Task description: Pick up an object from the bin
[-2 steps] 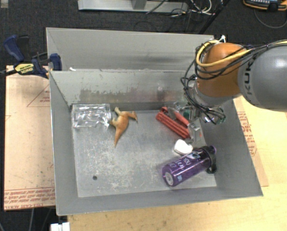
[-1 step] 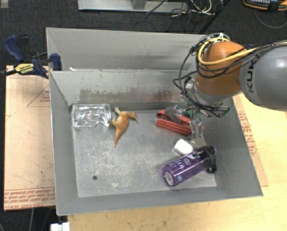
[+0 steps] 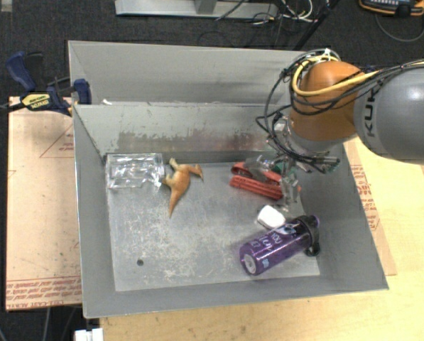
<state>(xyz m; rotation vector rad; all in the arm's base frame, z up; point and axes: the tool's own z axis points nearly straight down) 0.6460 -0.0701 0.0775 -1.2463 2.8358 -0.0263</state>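
My gripper (image 3: 291, 190) hangs low over the right half of the bin, under the arm's orange cover. Just left of it lies a red clamp-like tool (image 3: 254, 182) with red handles, its right end tucked under the gripper. A small white block (image 3: 270, 217) sits just below and left of the gripper tip. Beside that block, a purple bottle (image 3: 277, 246) with a black cap lies on its side toward the bin's front right.
An orange toy dinosaur (image 3: 178, 181) lies left of centre. A clear plastic box (image 3: 133, 170) rests in the back left corner. The bin's back wall rises close behind the gripper.
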